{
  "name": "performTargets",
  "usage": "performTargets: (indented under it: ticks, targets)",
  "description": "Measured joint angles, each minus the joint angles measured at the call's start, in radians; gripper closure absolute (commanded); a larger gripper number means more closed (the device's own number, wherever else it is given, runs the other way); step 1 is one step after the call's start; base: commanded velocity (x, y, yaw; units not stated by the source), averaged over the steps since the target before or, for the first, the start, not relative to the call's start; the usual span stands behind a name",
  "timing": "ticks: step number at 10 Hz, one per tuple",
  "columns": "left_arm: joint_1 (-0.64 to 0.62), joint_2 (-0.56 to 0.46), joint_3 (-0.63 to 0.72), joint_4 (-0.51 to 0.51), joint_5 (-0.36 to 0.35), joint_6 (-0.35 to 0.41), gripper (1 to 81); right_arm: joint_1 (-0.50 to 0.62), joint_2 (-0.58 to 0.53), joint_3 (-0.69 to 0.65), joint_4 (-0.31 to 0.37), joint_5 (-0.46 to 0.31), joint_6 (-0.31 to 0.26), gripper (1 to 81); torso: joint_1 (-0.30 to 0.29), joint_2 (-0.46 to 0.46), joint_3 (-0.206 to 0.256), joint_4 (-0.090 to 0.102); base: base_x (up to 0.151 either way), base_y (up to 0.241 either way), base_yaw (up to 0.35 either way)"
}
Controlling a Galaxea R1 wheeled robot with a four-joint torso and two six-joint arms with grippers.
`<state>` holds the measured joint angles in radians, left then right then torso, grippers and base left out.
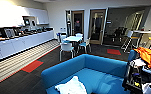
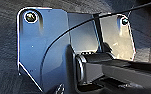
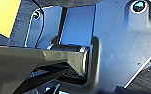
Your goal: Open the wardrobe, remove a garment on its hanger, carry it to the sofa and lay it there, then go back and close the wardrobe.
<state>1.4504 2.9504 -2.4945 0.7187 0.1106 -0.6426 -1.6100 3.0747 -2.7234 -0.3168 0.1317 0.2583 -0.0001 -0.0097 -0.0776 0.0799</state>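
The garment point(image 1: 71, 87) is seen lying on the near left seat of the sofa point(image 1: 101, 67). Small white-and-blue chairs point(image 1: 66, 47) are ranged around a table point(image 1: 73, 38) farther off. Whether either gripper is apart or together cannot be told.

Sofa point(image 1: 96, 72) seat: open toward its right end; white garment point(image 1: 71, 87) occupies the front-left edge. Cluttered cart point(image 1: 138, 75) adjoins the right end.
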Motion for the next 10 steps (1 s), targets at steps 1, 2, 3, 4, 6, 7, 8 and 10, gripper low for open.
performTargets:
  ticks: [1,2,3,4,6,7,8,10]
  targets:
    - [0.000,0.000,-0.002,0.000,0.000,0.002,1.0,0.000,0.000,0.000,0.000,0.000,0.000,1.0,0.000,0.000,0.000,0.000,0.000,0.000,0.000]
    - [-0.001,0.004,-0.013,0.000,-0.003,0.002,1.0,0.000,0.000,0.000,0.000,0.000,0.000,1.0,0.000,0.000,0.000,0.000,0.000,0.000,0.000]
    - [0.000,0.008,-0.033,0.000,-0.013,0.002,1.0,0.000,0.000,0.000,0.000,0.000,0.000,1.0,0.000,0.000,0.000,0.000,0.000,0.000,0.000]
    - [0.002,0.009,-0.052,0.000,-0.037,0.002,1.0,0.000,0.000,0.000,0.000,0.000,0.000,1.0,0.000,0.000,0.000,0.000,0.000,0.000,0.000]
    - [0.001,0.008,-0.081,-0.001,-0.059,0.002,1.0,0.000,0.000,0.000,0.000,0.000,0.000,1.0,0.000,0.000,0.000,0.000,0.000,0.000,0.000]
    - [0.001,0.011,-0.081,-0.001,-0.059,0.002,1.0,0.000,-0.001,0.000,0.000,0.000,0.000,1.0,0.000,0.000,0.000,0.000,0.000,0.000,0.000]
    - [0.001,0.013,-0.081,-0.001,-0.062,0.002,1.0,0.000,-0.006,-0.003,0.000,0.000,0.001,1.0,0.000,0.000,0.000,0.000,0.000,0.000,0.000]
    - [0.001,0.008,-0.081,-0.001,-0.063,0.001,1.0,0.000,-0.023,-0.017,0.000,0.000,0.004,1.0,0.000,0.000,0.000,0.000,0.000,0.000,0.072]
